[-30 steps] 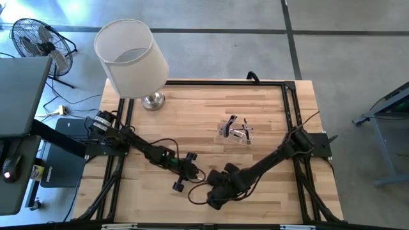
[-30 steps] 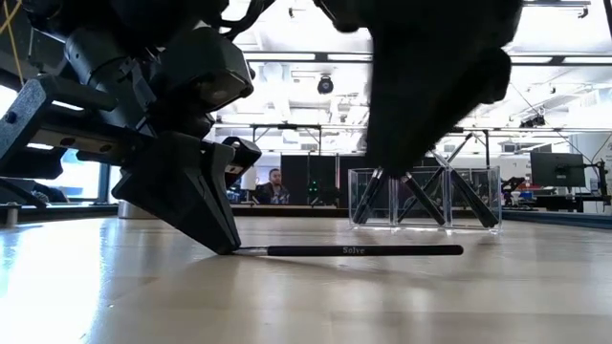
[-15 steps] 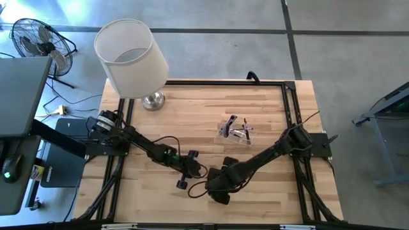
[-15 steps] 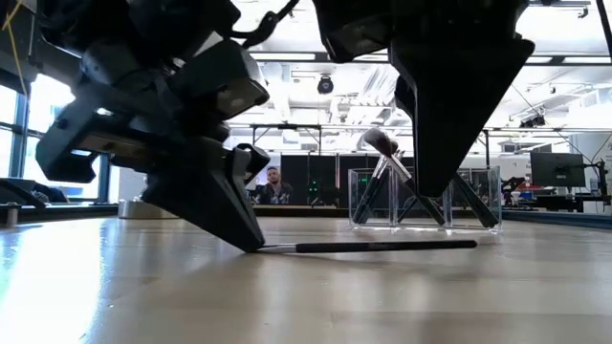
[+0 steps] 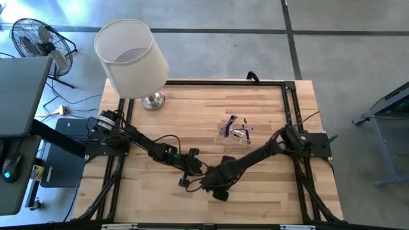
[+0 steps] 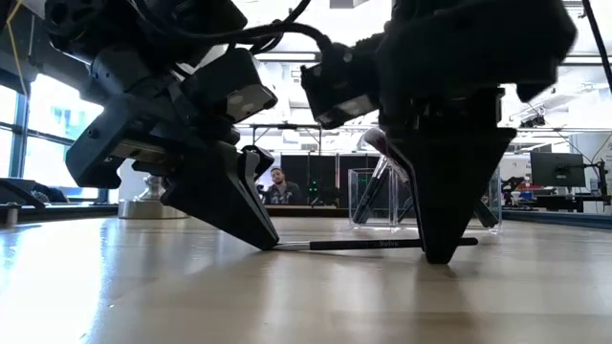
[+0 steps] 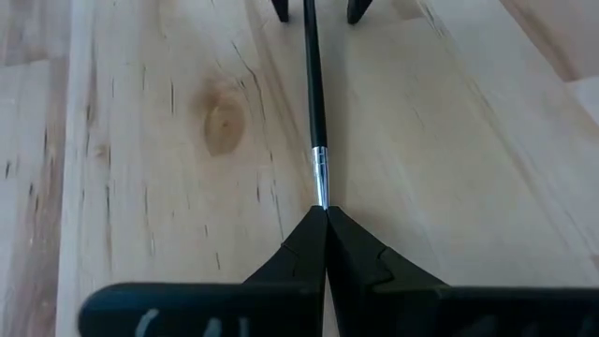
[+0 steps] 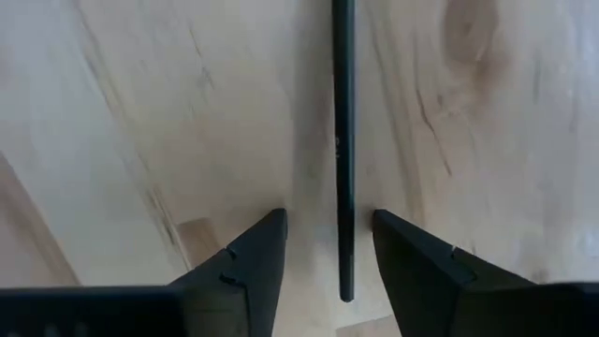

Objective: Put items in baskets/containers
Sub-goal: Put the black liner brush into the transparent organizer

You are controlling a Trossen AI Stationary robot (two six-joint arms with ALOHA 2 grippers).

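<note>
A slim black makeup brush (image 7: 314, 103) with a silver ferrule lies on the wooden table near its front edge. My left gripper (image 7: 325, 213) is shut on its ferrule end; the low view also shows this gripper (image 6: 268, 243) and the brush (image 6: 382, 245). My right gripper (image 8: 328, 217) points down, open, one finger on each side of the handle's free end (image 8: 343, 281) without touching it. The clear box (image 5: 238, 131) stands farther back with several brushes leaning inside. My left gripper pinches the brush's end just past the silver ferrule (image 7: 321, 187) between its two fingertips. The fingers slant down from the table's left and lie in line with the brush. The handle stretches away from them along the table top.
A big white lampshade (image 5: 131, 57) on a metal foot stands at the table's far left corner. A black frame rail (image 5: 291, 102) runs round the table's edges. Bare wood lies between the box and the grippers.
My right gripper has come down toward the table, rolled, and moved over the brush's free end, so its open fingers now straddle the handle. My left gripper, still shut on the brush, has shifted it a little toward the table's right edge.
</note>
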